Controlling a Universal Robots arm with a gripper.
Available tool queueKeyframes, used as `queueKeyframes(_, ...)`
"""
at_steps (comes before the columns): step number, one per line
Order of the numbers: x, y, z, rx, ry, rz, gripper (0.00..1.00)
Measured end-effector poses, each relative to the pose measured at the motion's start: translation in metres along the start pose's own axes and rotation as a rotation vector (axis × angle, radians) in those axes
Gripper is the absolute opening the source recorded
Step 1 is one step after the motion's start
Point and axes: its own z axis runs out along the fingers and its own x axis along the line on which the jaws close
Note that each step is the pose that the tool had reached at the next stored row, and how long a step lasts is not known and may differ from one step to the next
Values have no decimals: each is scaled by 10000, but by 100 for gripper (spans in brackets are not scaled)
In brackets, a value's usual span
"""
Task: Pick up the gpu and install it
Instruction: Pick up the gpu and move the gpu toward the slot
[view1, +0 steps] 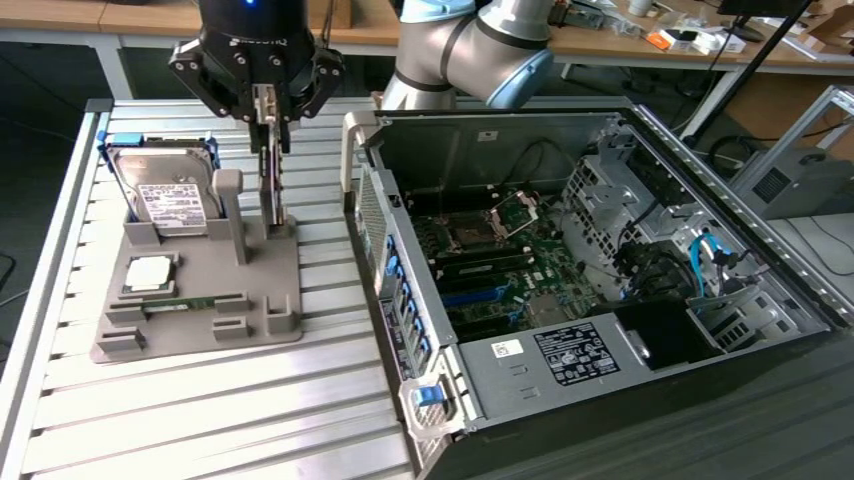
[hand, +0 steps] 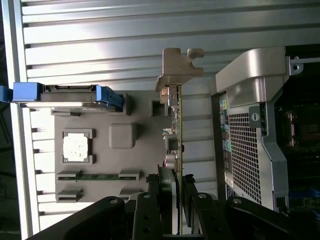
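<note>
1. The claw (view1: 264, 98) is shut on the gpu (view1: 275, 170). The thin card is pinched between the two fingers (hand: 167, 205), close to its top edge.
2. The gpu is held standing on its edge, straight up and down, right under the claw. Its silvery bracket (hand: 178, 70) is seen at one end of the card.
3. The bottom edge of the card is down at the gray holder (view1: 174, 335), which is set on the desk (view1: 200, 420) below the claw. It cannot be told if the card is lifted free of its slot or is resting in it.
4. Other parts are kept in the same holder, lower than the claw and toward the exterior view's left: a hard drive (view1: 167, 200), a square chip (view1: 150, 272) and a green memory stick (view1: 187, 303).
5. An open computer case (view1: 387, 250) is seen on the other side of the claw, toward the exterior view's right. Its green board (view1: 494, 270) is laid bare inside.
6. The grab is judged to be done. The gpu is not yet brought to the case, so the putting in is judged to be left.
</note>
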Motion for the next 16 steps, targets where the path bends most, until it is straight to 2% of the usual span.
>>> queueKeyframes(16, -1, 6, -94, -2, -1, 1, 30)
